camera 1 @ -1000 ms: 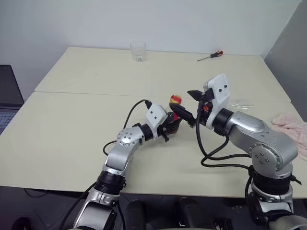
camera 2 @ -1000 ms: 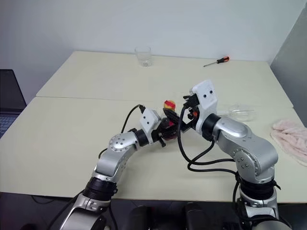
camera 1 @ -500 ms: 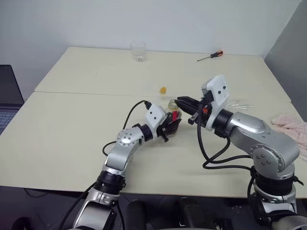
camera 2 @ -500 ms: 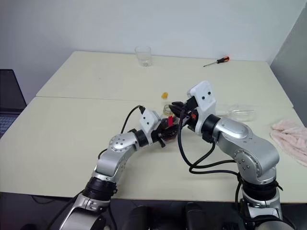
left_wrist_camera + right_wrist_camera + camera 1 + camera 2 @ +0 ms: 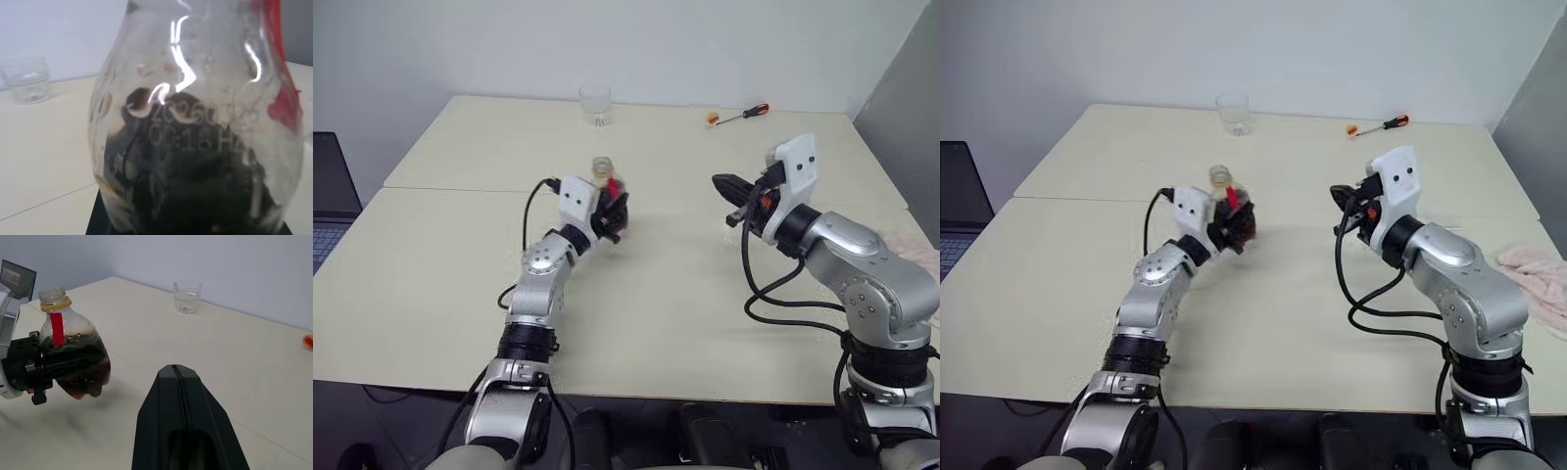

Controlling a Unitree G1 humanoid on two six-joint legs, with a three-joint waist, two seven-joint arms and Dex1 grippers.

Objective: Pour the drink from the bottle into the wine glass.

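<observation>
The bottle (image 5: 72, 352), its mouth bare and a yellow ring left on the neck beside the red label strip, stands upright above the surface (image 5: 460, 255), pinched round its bulbous body by the fingers (image 5: 58, 366) of the left gripper (image 5: 610, 211), over the seam where the two tabletops meet and a little left of centre. The drink (image 5: 195, 196), dark and near black, fills roughly the lower half of the body. The bottle's long axis runs straight up, so pouring will call for tipping the neck over a rim, and no stemmed wine glass can be made out in these views; the one vessel in plain sight is a short clear tumbler (image 5: 595, 105) at the far edge, beyond the bottle and well apart from it. The right gripper (image 5: 728, 187) hangs to the bottle's right, well apart, its fingers (image 5: 178, 401) pressed together on nothing and pointing level towards the bottle. A small yellow-and-red object, probably the cap (image 5: 712, 118), lies near the far right corner just beside the tip of a red-handled screwdriver (image 5: 744, 114). By this reading the left arm alone carries the pour, and the receiving glass has yet to be found
</observation>
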